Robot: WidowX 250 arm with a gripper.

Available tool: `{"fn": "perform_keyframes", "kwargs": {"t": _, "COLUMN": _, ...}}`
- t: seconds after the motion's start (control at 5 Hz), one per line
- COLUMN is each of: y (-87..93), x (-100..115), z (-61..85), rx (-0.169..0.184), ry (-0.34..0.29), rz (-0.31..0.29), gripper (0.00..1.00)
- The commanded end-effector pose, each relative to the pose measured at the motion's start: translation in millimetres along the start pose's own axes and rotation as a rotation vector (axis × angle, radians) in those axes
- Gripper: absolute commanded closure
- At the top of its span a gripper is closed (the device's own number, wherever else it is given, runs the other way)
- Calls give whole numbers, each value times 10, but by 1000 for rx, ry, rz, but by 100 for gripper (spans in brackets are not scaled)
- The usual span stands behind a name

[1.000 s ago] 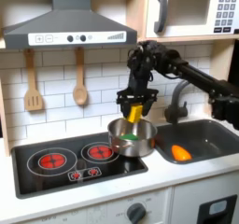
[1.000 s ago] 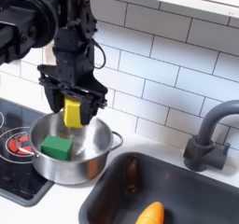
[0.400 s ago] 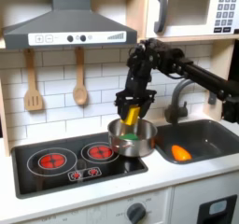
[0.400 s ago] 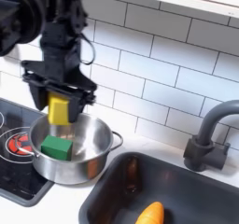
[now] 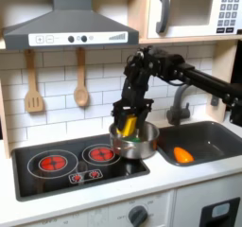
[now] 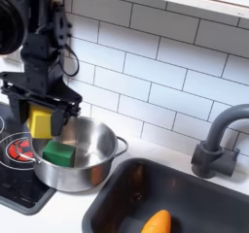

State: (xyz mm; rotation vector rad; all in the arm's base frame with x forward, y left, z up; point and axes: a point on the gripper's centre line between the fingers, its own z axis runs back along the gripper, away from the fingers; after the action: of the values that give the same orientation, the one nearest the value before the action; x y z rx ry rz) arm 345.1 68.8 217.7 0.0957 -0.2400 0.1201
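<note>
While the black arm hangs low over the stove, its gripper [image 6: 41, 120] has the jaws closed on a yellow block [image 6: 40, 122], held upright at the near left rim of the steel pot [image 6: 92, 169] in the second exterior view; in the first exterior view the gripper [image 5: 129, 127] and the yellow block [image 5: 128, 128] sit right at the pot's [image 5: 135, 148] mouth, toward its left side. Whether the block touches the rim I cannot tell. A green block [image 6: 58, 153] lies inside the pot, on its bottom, just below and beside the yellow one. The pot stands on the counter at the right edge of the black cooktop [image 5: 57, 170], whose red burner rings show to the first exterior view's left. To the right lies the dark sink [image 6: 195, 200] with an orange carrot-like toy [image 6: 156, 221] in it, and a grey faucet [image 6: 216, 140] rises behind. A wooden spatula [image 5: 33, 84] and a wooden spoon [image 5: 80, 79] hang on the white tiled wall.
</note>
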Motion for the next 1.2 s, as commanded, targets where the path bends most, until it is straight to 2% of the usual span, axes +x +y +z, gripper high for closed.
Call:
{"fn": "perform_keyframes", "kwargs": {"t": 0.0, "y": 116, "x": 7, "z": -104, "rx": 23, "ry": 4, "rz": 28, "gripper": 100}}
{"fn": "perform_keyframes", "kwargs": {"t": 0.2, "y": 218, "x": 52, "z": -88, "rx": 34, "ry": -12, "rz": 47, "gripper": 100}}
{"fn": "perform_keyframes", "kwargs": {"t": 0.4, "y": 295, "x": 60, "z": -122, "rx": 44, "ry": -2, "rz": 58, "gripper": 100}}
{"fn": "perform_keyframes", "kwargs": {"t": 1.0, "y": 486, "x": 210, "z": -332, "rx": 62, "ry": 19, "rz": 82, "gripper": 100}}
